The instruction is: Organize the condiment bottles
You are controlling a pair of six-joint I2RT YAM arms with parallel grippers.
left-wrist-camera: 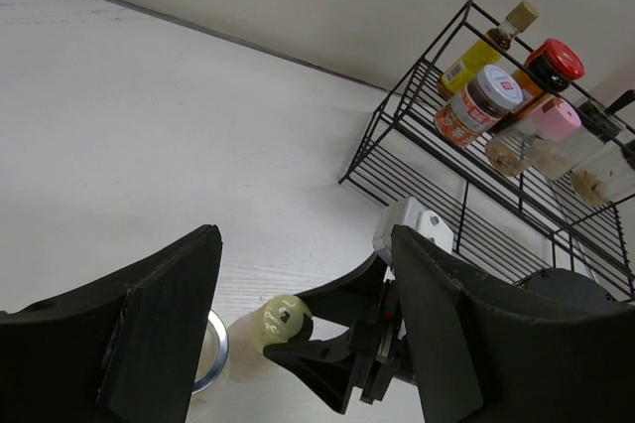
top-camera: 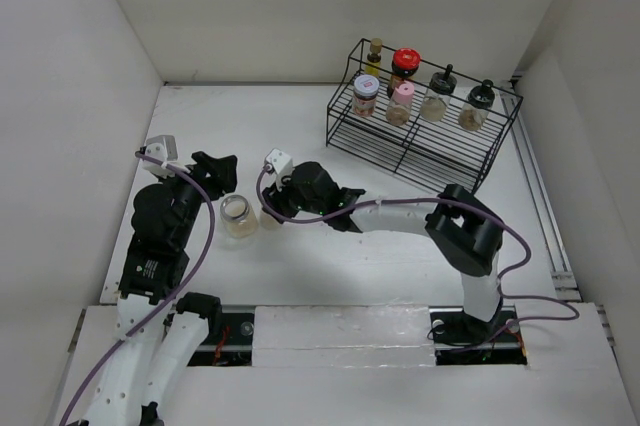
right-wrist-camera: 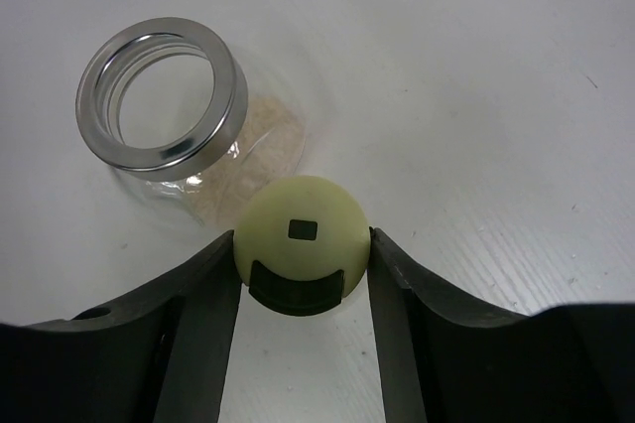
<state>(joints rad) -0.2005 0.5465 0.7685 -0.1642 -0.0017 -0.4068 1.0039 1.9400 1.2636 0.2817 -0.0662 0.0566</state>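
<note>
- left claw [top-camera: 216, 168]: fingers spread, nothing between them. It hovers just at 11 o'clock of the open jar and looks idle.
- open jar [top-camera: 238, 216]: clear with a silver rim and no cap, beige stuff at the bottom. It stands upright on the tabletop [top-camera: 300, 126], at 9 o'clock of the next bottle and just beside it.
- pale-yellow-cap bottle [right-wrist-camera: 301, 229]: upright on the tabletop. Touching the jar or only near it, cannot tell.
- right claw [right-wrist-camera: 304, 244]: clenched on the pale-yellow cap, one finger pressed on each side. The arm reaches in from 3 o'clock.
- wire rack [top-camera: 420, 151]: black, at 1 o'clock of the tabletop, well apart from both claws. It holds six bottles, with bluish-white, brown, red, pink and two black caps.
- Step, by my read: pick-up of the pale-yellow-cap bottle. The grip looks made; the lift is not yet done.
- Next move calls for a straight lift clear of the jar rim, then a carry toward 1 o'clock. The bottle goes into a free spot on the rack without bumping the bottles there. The grip is on the cap only, so the body may swing.
</note>
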